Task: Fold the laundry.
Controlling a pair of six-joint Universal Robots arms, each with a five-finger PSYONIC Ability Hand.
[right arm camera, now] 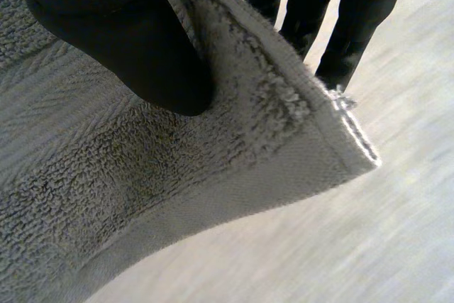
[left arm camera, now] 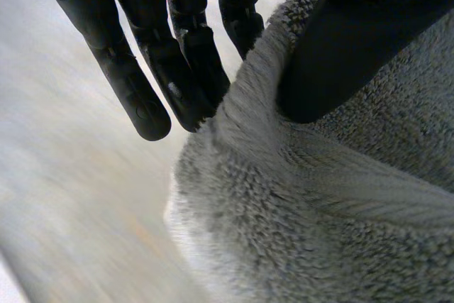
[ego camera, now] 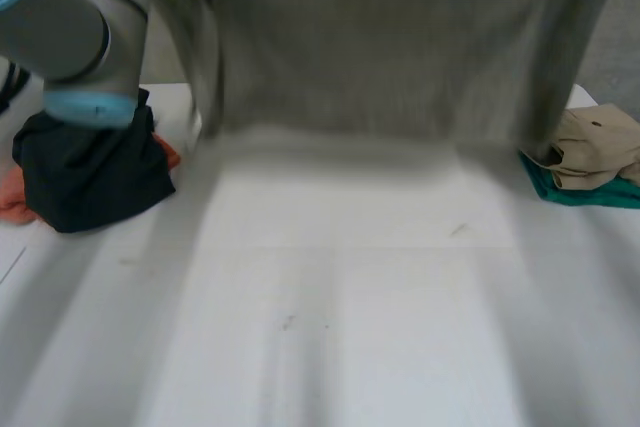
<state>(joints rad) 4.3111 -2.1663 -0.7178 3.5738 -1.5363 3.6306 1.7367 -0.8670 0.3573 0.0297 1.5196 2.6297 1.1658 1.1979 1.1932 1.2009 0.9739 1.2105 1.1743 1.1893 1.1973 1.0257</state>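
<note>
A grey towel (ego camera: 390,47) hangs spread above the far half of the white table (ego camera: 340,287), its lower edge just over the surface. In the left wrist view my left hand (left arm camera: 177,54) pinches an edge of the towel (left arm camera: 326,204) between thumb and straight fingers. In the right wrist view my right hand (right arm camera: 128,40) pinches the towel (right arm camera: 142,175) close to a hemmed corner, thumb on one face and fingers behind. My left arm (ego camera: 75,32) reaches in at the upper left.
A dark navy garment (ego camera: 90,177) lies bundled on an orange cloth (ego camera: 15,202) at the left. A beige garment (ego camera: 600,147) rests on a green one (ego camera: 585,192) at the right edge of the table.
</note>
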